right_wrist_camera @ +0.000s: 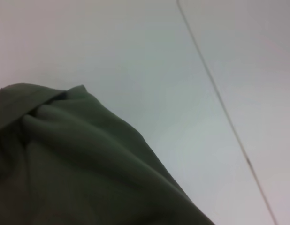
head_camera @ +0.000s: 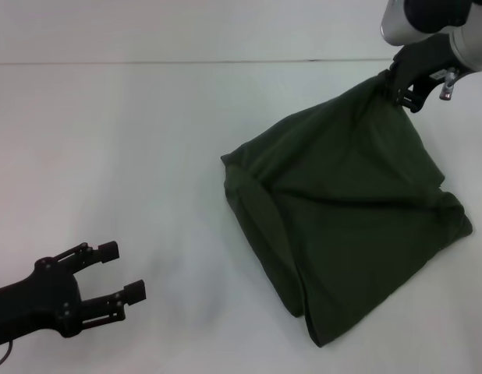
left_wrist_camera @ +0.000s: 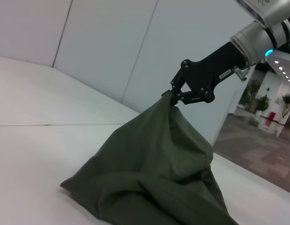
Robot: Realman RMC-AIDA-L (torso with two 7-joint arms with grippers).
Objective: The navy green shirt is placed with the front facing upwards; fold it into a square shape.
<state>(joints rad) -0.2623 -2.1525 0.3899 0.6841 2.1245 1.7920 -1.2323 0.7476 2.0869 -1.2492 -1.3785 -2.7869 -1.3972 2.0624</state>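
Jaws of right gripper (head_camera: pixel 397 87) pinch bunched edge of navy green shirt (head_camera: pixel 342 210), lifted; carry it low, keep cloth taut. Left gripper (head_camera: pixel 116 273) jaws spread, idle over tabletop (head_camera: pixel 108 156).

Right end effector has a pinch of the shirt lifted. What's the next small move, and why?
Probably carry the right end effector toward the robot and lower it: the shirt hangs bunched from its pinch, unfolded. The left end effector waits open, apart.
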